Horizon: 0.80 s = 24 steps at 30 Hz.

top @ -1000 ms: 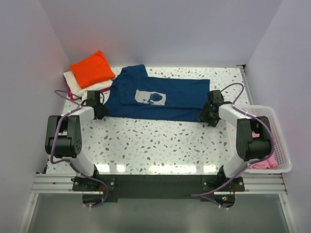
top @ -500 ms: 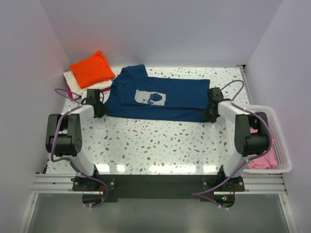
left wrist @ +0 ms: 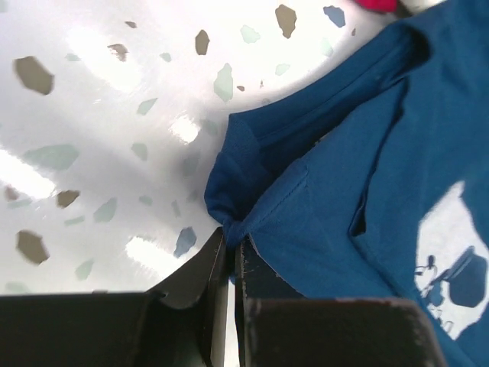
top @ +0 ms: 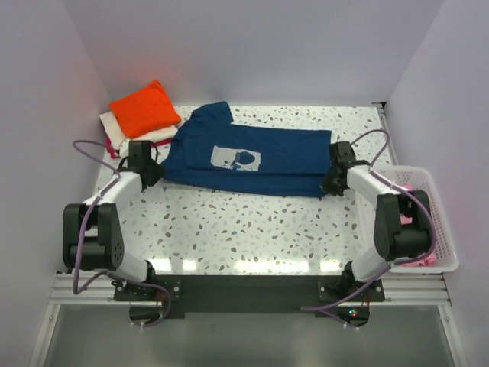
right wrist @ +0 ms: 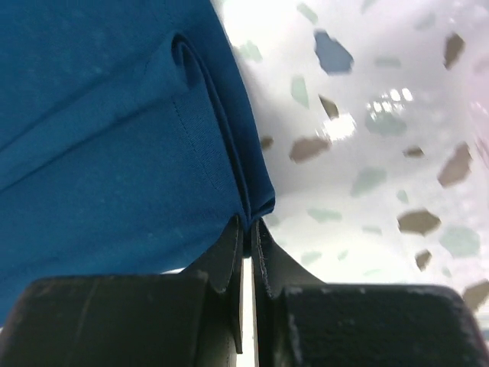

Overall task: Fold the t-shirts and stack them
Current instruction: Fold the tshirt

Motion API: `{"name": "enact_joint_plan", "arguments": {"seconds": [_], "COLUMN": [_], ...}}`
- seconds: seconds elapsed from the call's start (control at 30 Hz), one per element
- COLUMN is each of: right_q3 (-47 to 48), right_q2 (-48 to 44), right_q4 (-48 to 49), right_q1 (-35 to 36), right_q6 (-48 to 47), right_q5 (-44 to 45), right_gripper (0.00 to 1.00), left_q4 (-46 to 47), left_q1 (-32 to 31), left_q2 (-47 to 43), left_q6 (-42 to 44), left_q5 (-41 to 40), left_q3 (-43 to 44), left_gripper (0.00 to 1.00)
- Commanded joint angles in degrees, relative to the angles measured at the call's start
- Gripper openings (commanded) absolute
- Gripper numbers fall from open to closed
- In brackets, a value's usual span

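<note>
The navy blue cotton t-shirt [top: 252,160] lies lengthwise, left to right. The left fingers [left wrist: 197,277] are clamped on its left end, and the right fingers [right wrist: 223,264] on its right end.

No text, number, brand name or label can be read in any view. The only marking is a pale, roughly rectangular chest print [top: 235,158] on the navy blue cotton t-shirt [top: 286,164]. In the left wrist view, this print [left wrist: 445,237] shows a small dark cartoon figure with round ears beside a dark blue shape. No lettering can be made out within it.
</note>
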Motion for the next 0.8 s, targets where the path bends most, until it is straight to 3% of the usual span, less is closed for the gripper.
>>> {"name": "enact_joint_plan", "arguments": {"seconds": [0.0, 0.53, 0.6, 0.63, 0.7, 0.77], "right_q3": [-3.3, -15.9, -17.1, -17.4, -17.8, -17.5], "right_q2": [-7.2, -36.3, -39.6, -40.4, -42.3, -45.1], "right_q4": [-3.4, -17.1, -19.3, -20.0, -21.7, -22.7], "right_q1": [-0.3, -1.8, -1.8, -1.8, -1.8, -1.8], "right_q6": [-0.8, 0.6, 1.1, 1.3, 1.4, 1.1], "right_q5": [0.7, -7.1, -8.7, -9.5, -10.5, -12.0], "right_gripper": [0.0, 0.0, 0.08, 0.11, 0.19, 0.37], "left_q4": [-2.3, -16.8, -18.1, -19.0, -20.2, -21.0], "left_q1": [1.6, 2.4, 2.4, 2.5, 2.4, 2.2], "left_q2": [-8.1, -38.0, -41.5, -42.5, -44.9, -46.2], "left_q6": [0.2, -3.8, -5.1, -5.2, -5.8, -5.9], "left_q5": [-4.5, -7.0, -6.7, -6.0, -5.8, -4.4], "left_q3": [-3.8, -20.3, -22.3, -22.9, -23.6, -23.0], "left_gripper": [0.0, 0.0, 0.0, 0.04, 0.25, 0.41]}}
